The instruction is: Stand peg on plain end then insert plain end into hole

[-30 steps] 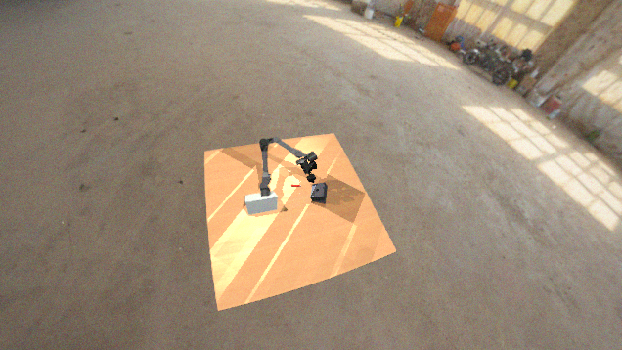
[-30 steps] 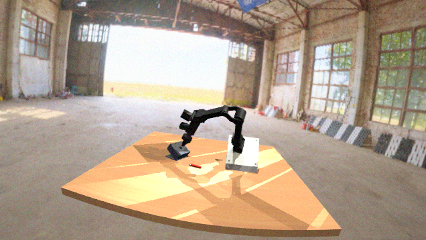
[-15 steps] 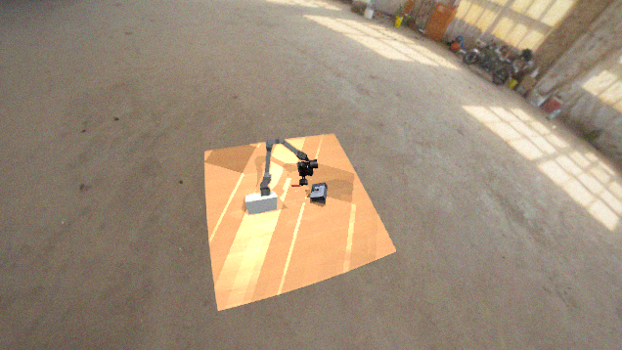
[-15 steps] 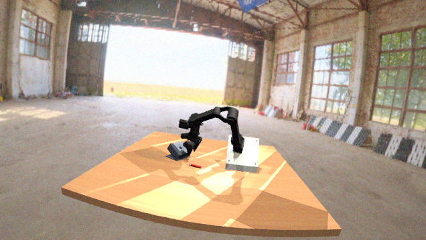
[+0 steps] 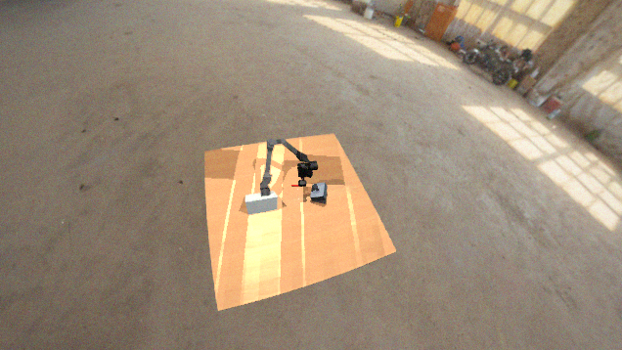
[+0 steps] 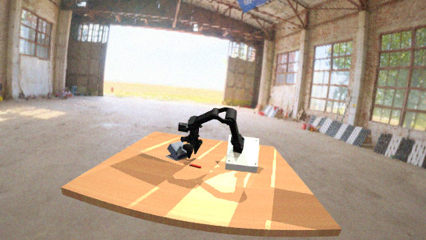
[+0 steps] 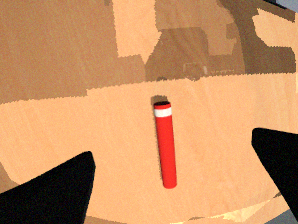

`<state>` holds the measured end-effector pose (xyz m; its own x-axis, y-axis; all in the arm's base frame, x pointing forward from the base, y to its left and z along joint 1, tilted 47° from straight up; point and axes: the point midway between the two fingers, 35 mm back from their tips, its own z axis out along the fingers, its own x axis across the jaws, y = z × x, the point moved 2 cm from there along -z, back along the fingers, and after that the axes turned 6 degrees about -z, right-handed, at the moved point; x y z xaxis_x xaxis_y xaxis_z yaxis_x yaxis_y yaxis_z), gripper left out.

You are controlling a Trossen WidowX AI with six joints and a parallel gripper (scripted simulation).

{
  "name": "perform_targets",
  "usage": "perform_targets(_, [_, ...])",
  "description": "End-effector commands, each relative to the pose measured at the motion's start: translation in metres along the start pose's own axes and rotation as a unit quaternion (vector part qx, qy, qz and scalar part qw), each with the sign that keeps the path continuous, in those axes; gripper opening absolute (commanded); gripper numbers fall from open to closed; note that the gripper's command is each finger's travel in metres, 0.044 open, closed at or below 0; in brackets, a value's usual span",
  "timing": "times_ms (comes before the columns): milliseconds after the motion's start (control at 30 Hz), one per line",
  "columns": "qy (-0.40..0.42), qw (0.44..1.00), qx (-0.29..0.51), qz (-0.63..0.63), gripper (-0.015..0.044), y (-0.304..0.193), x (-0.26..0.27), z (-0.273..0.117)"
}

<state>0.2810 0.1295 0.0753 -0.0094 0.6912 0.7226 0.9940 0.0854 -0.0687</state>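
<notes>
The red peg (image 5: 295, 186) (image 6: 195, 165) (image 7: 168, 150) lies flat on the table. Its white band (image 7: 163, 112) is at the upper end in the wrist view, and its plain end points down the picture. My gripper (image 5: 302, 184) (image 6: 193, 155) (image 7: 176, 149) is open and empty. It points down above the peg, with one finger out to each side of it in the wrist view. The dark grey sloped panel (image 5: 319, 194) (image 6: 175, 151) stands close beside the gripper. I cannot make out its hole clearly; the gripper partly covers the panel in the exterior view.
The wooden table (image 5: 333, 244) (image 6: 134, 198) carries everything, with patches of sun and shadow on it. The arm's white base block (image 5: 261, 203) (image 6: 242, 164) stands on the opposite side of the peg from the panel.
</notes>
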Motion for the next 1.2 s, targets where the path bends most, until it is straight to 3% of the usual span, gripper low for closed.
perform_targets(0, [0.003,1.0,0.001,0.002,0.044,0.0,0.0,0.006])
perform_targets(1167, [0.006,1.0,0.001,0.002,0.044,-0.002,0.002,0.062])
